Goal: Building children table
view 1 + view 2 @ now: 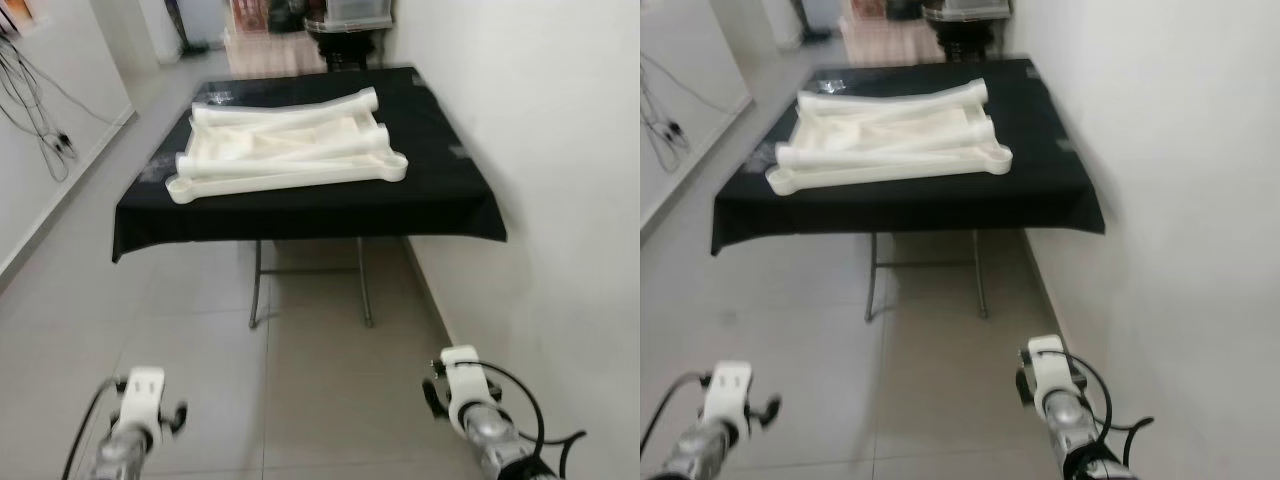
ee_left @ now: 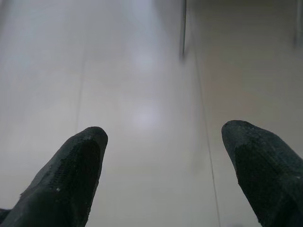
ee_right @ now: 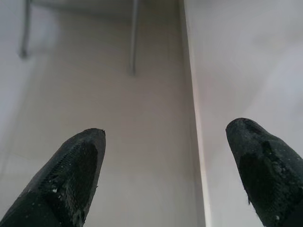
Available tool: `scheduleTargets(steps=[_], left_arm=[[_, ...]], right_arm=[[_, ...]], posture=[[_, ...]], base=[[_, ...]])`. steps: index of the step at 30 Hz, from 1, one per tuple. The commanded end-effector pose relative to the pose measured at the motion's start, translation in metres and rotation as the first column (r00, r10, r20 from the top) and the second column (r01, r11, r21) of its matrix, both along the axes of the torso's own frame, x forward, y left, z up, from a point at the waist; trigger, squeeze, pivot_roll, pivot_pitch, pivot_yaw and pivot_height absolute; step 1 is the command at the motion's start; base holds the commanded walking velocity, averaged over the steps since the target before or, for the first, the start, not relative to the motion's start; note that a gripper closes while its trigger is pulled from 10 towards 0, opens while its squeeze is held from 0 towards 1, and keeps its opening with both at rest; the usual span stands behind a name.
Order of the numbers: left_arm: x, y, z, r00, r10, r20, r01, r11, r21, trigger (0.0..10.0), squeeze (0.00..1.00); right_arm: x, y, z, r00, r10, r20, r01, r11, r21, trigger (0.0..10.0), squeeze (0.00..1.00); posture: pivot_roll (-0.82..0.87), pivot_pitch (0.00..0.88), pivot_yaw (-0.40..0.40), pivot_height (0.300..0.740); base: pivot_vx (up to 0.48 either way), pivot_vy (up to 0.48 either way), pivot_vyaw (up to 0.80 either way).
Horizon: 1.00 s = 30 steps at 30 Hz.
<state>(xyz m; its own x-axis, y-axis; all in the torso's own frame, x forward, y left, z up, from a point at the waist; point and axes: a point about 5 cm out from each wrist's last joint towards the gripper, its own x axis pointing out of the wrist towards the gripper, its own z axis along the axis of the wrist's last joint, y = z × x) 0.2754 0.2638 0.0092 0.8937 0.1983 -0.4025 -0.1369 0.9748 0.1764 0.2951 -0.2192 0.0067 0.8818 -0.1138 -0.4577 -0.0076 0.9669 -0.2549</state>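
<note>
A narrow tiled room runs ahead between 2 white walls, and a folding surface [image 1: 300, 215] draped in a black cloth stands against the wall on the robot's right, on thin metal legs [image 1: 258, 285]. On the cloth lies a pile of cream-white plastic children's table parts [image 1: 285, 150]: a flat panel underneath, with several long tubular legs laid across it, and a rail with round ends along the near edge. The pile sits toward the left and middle of the cloth, well apart from the robot. Cables [image 1: 35, 105] hang on the left wall, and dark furniture and boxes stand blurred beyond the far end.

Both arms are low over the floor [image 1: 300, 400], short of the surface. The left hand [image 2: 163, 137] points at bare tiles, its 2 black fingers [image 2: 71, 175] spread wide apart and gripping nothing. The right hand [image 3: 165, 135] is near the right wall's skirting, fingers [image 3: 71, 175] likewise spread and unladen, with the metal legs visible ahead.
</note>
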Motion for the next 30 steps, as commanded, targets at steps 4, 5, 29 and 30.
scheduleTargets(steps=[4, 5, 29, 30], left_arm=[[0.024, -0.018, 0.047, 0.961, -0.062, 0.268, 0.068, 0.998, -0.013, 10.0, 0.0], [0.024, -0.023, 0.053, 0.951, -0.075, 0.3, 0.081, 0.997, -0.009, 10.0, 0.0], [0.002, -0.128, 0.097, 0.798, -0.299, 0.523, 0.418, 0.9, -0.123, 10.0, 0.0], [0.003, -0.13, 0.098, 0.796, -0.31, 0.52, 0.429, 0.895, -0.122, 10.0, 0.0]], right_arm=[[0.034, 0.032, 0.049, 0.95, 0.107, 0.294, -0.133, 0.989, 0.07, 10.0, 0.0], [0.036, 0.037, 0.055, 0.937, 0.12, 0.327, -0.153, 0.985, 0.075, 10.0, 0.0], [0.021, 0.094, 0.094, 0.8, 0.348, 0.489, -0.456, 0.882, 0.118, 10.0, 0.0], [0.022, 0.093, 0.097, 0.8, 0.342, 0.493, -0.452, 0.884, 0.119, 10.0, 0.0]], posture=[[-0.06, 0.0, 0.055, 0.74], [-0.06, 0.0, 0.055, 0.74], [-0.07, 0.0, 0.061, 0.74], [-0.07, 0.0, 0.065, 0.74]], base=[[0.0, 0.0, 0.0], [0.0, 0.0, 0.0], [0.103, 0.0, 0.17], [0.36, 0.0, 0.0]])
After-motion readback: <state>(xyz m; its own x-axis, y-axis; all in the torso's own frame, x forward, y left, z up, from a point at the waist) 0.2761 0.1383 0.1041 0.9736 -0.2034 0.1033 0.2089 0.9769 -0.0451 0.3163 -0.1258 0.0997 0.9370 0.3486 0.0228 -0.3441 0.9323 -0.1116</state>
